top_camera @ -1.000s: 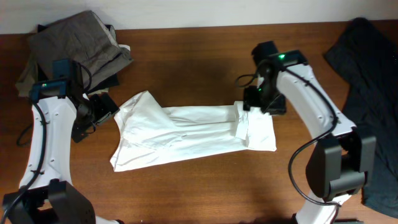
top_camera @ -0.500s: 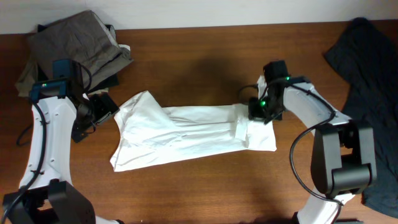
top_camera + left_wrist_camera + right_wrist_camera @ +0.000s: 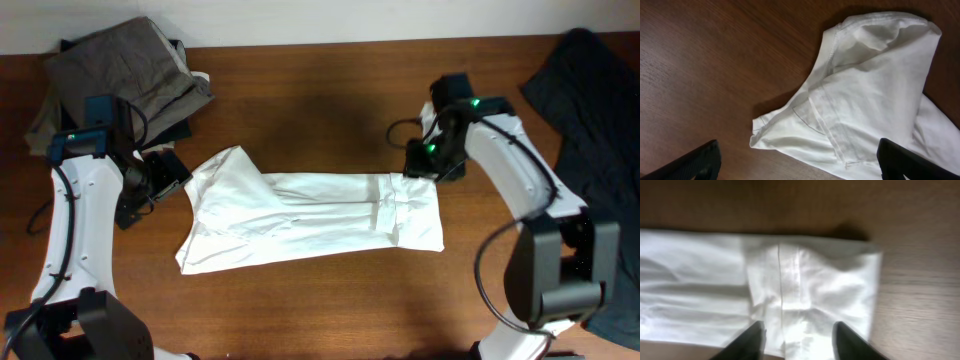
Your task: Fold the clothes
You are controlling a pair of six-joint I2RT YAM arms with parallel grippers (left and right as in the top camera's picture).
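White garment [image 3: 310,215]: lies flattened across mid-table [image 3: 320,100], long axis left to right; stitched band at its right end, wider crumpled end at left.
Left pincer [image 3: 805,161]: jaws spread wide, nothing held; just off the garment's left end, a corner of cloth below it.
Right pincer [image 3: 799,342]: jaws apart, nothing gripped; over the right end, seam running between its fingers; contact with cloth cannot be told.
Grey-brown pile [image 3: 120,70]: far left corner.
Dark garment [image 3: 590,90]: right edge, well apart from the white one.
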